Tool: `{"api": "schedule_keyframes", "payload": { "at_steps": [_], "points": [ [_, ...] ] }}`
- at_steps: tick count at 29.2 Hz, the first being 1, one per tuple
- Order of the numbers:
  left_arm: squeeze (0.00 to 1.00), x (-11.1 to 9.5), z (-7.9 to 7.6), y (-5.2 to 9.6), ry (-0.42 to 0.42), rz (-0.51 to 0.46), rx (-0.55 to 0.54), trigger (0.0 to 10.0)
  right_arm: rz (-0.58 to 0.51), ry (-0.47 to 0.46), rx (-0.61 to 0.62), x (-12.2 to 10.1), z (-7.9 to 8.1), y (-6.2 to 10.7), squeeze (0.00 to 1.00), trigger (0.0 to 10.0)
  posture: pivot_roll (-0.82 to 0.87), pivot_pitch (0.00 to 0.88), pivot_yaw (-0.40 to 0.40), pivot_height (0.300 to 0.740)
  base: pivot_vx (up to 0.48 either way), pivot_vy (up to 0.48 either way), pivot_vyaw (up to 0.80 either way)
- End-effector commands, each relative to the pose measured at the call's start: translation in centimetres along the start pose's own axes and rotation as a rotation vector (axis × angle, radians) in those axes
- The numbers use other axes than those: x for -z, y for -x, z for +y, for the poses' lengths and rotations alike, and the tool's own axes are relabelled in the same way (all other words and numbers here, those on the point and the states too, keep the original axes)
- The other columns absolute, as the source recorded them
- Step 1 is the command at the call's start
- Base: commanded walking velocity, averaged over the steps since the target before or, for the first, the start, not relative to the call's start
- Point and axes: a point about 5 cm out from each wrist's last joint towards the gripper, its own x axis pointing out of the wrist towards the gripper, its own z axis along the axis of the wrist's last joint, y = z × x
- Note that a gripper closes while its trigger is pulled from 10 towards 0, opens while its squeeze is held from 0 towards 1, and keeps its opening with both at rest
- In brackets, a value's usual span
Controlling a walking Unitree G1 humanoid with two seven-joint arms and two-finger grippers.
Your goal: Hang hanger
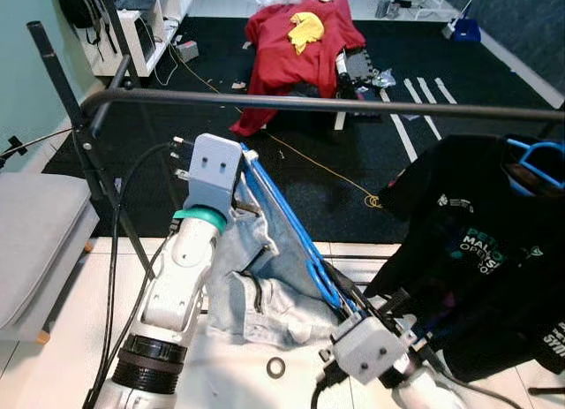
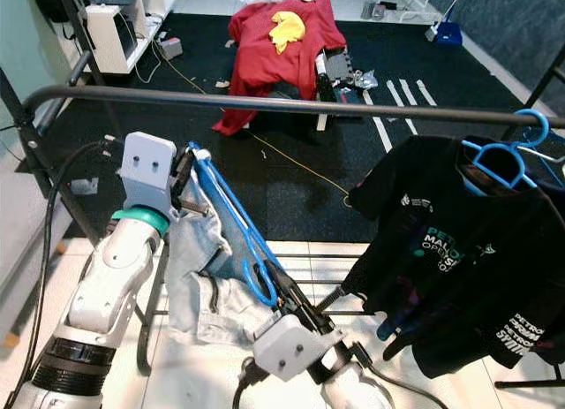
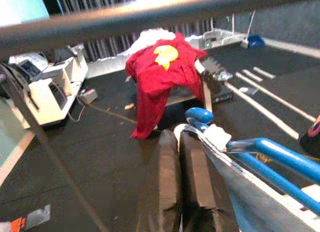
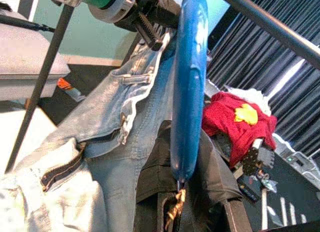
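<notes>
Left gripper (image 3: 179, 182) fingers pressed together, clamping jeans' waistband beside upper end of blue hanger (image 2: 231, 223) just below rack rail (image 1: 353, 104). Right gripper (image 4: 187, 192) pinches hanger's lower end. Hanger: glossy blue plastic, tilted diagonally, light denim jeans (image 1: 265, 276) draped over it, beside hung black T-shirt (image 2: 441, 259)

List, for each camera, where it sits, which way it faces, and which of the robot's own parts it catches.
Left eye view: on the head, looking down over the dark metal clothes rail; both white arms show, holding the blue plastic hanger with pale denim jeans.
Right eye view: same scene, beside the black printed T-shirt.
Left wrist view: along the left gripper, shut on the jeans' waistband beside the hanger's end, toward the red cloth.
Right wrist view: along the right gripper, up the hanger.
All four share the hanger and rail.
</notes>
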Motion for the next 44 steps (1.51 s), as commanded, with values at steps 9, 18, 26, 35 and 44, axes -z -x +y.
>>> {"api": "schedule_keyframes", "payload": {
  "at_steps": [9,18,26,35,44],
  "points": [
    [0.00,1.9,1.4,0.3,-0.138,0.083,-0.105,0.0,0.106,-0.032,0.011,0.7,-0.7,2.2,0.00,0.0,-0.17,0.185,0.079,0.740,0.000,0.000,0.00],
    [0.00,1.8,1.3,0.7,-0.135,0.066,-0.100,0.0,0.242,-0.115,0.084,2.9,-1.6,2.6,0.00,0.0,-0.17,0.181,0.073,0.740,0.000,0.000,0.00],
    [0.00,1.2,-0.4,0.9,-0.085,0.011,-0.007,0.0,0.288,-0.079,0.113,3.9,-2.2,0.3,0.00,0.0,-0.18,0.171,0.071,0.740,0.000,0.000,0.00],
    [0.00,-0.8,-1.6,1.2,-0.014,-0.082,0.054,0.0,0.347,-0.033,-0.033,4.4,-2.4,-2.3,0.00,0.0,-0.17,0.173,0.055,0.740,0.000,0.000,0.00],
    [0.00,-0.9,-1.2,1.0,-0.013,-0.085,0.037,0.0,0.359,-0.049,-0.154,4.2,-0.7,-1.1,0.00,0.0,-0.17,0.185,0.052,0.740,0.000,0.000,0.00]
  ]
}}
